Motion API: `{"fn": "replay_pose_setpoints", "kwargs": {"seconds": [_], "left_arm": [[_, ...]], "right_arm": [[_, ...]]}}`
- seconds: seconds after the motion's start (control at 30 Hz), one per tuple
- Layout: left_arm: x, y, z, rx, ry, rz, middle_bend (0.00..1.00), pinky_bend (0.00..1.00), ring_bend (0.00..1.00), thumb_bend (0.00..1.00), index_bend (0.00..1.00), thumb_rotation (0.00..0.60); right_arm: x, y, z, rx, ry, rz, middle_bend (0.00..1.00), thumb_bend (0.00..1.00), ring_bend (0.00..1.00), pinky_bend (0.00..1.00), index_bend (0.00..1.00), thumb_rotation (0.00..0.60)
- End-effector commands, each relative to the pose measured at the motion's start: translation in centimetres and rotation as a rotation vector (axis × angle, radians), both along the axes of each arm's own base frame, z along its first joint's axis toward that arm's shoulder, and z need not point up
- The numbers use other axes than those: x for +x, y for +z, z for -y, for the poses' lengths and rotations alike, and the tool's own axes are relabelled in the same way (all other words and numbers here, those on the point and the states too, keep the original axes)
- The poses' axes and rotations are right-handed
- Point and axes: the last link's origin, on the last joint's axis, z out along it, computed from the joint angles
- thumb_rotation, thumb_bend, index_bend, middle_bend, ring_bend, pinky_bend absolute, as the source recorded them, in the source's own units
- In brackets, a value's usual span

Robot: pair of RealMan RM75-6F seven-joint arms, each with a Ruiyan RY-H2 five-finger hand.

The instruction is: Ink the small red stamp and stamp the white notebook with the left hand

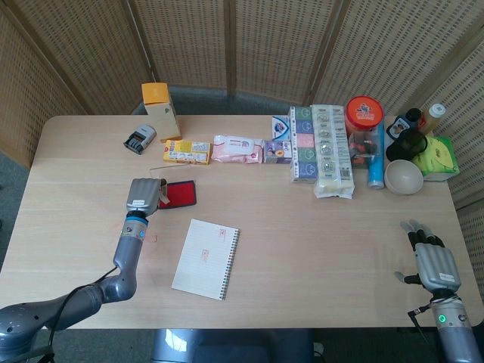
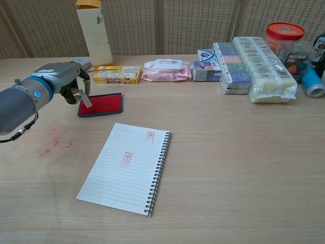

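Both views are bright and evenly lit, with soft diffuse light from above that leaves only faint, short shadows beside the objects on the pale wooden table (image 1: 302, 227) and no hard glare on its matt surface. The head view is sharp across the frame, though the woven rattan screen (image 1: 249, 45) behind leans outward towards the corners from wide-angle distortion. In the chest view the near grey metal left forearm (image 2: 18, 101) looks slightly soft, while the far objects stay crisp.
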Motion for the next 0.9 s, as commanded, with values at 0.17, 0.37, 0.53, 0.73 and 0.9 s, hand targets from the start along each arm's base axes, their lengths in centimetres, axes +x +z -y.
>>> {"fn": "replay_pose_setpoints", "kwargs": {"seconds": [0.17, 0.37, 0.53, 0.73, 0.9], "left_arm": [[1.0, 1.4, 0.0, 0.029, -0.039, 0.021, 1.00, 1.00, 1.00, 0.45, 0.60, 0.600], [1.9, 3.4, 0.7, 0.055, -0.099, 0.032, 1.00, 1.00, 1.00, 0.44, 0.60, 0.600], [2.3, 4.5, 2.6, -0.018, -0.207, 0.030, 1.00, 1.00, 1.00, 0.44, 0.61, 0.600], [2.4, 4.6, 5.3, -0.213, -0.330, 0.046, 1.00, 1.00, 1.00, 0.44, 0.61, 0.600], [2.4, 3.8, 6.9, -0.258, -0.427, 0.013, 1.00, 1.00, 1.00, 0.44, 0.61, 0.600]], "right_arm": [[0.0, 0.0, 0.0, 0.003, -0.001, -0.001, 0.01, 0.02, 0.08, 0.15, 0.00, 0.600], [-0.1, -0.2, 0.0, 0.009, -0.002, -0.003, 0.01, 0.02, 0.08, 0.15, 0.00, 0.600], [-0.1, -0.1, 0.1, 0.005, -0.005, -0.002, 0.01, 0.02, 0.08, 0.15, 0.00, 0.600], [-0.1, -0.3, 0.1, 0.010, -0.007, -0.005, 0.01, 0.02, 0.08, 0.15, 0.00, 0.600], [-0.1, -0.3, 0.1, 0.009, -0.007, -0.006, 0.01, 0.02, 0.08, 0.15, 0.00, 0.600]]}}
